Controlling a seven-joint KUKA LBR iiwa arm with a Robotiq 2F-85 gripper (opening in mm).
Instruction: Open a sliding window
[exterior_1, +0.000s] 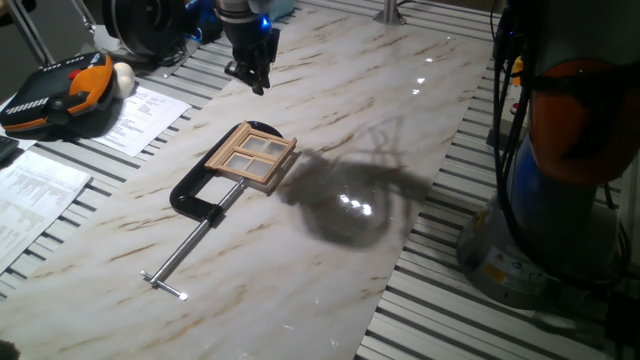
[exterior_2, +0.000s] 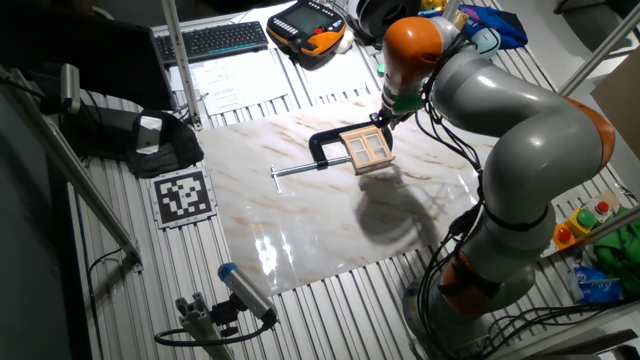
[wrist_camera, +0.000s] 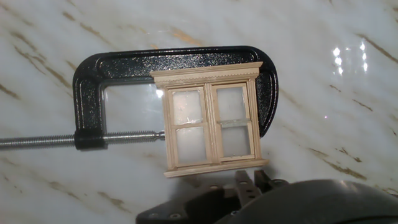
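The sliding window (exterior_1: 250, 157) (exterior_2: 366, 148) (wrist_camera: 211, 127) is a small light-tan wooden frame lying flat on top of a black C-clamp (exterior_1: 195, 195) (exterior_2: 325, 140) (wrist_camera: 93, 81). Its panes are divided by thin bars. My gripper (exterior_1: 258, 82) (wrist_camera: 252, 179) hangs above the board, just beyond the window's sill edge and not touching it. The fingertips stand close together with nothing between them. In the other fixed view the fingers show below the arm's wrist.
The clamp's steel screw rod (exterior_1: 185, 250) (wrist_camera: 37, 142) runs out from the window across the marble board (exterior_1: 330, 250). An orange-and-black pendant (exterior_1: 60, 95) and papers (exterior_1: 140, 115) lie at the board's side. A keyboard (exterior_2: 210, 40) and a marker tag (exterior_2: 182, 195) sit on the slatted table.
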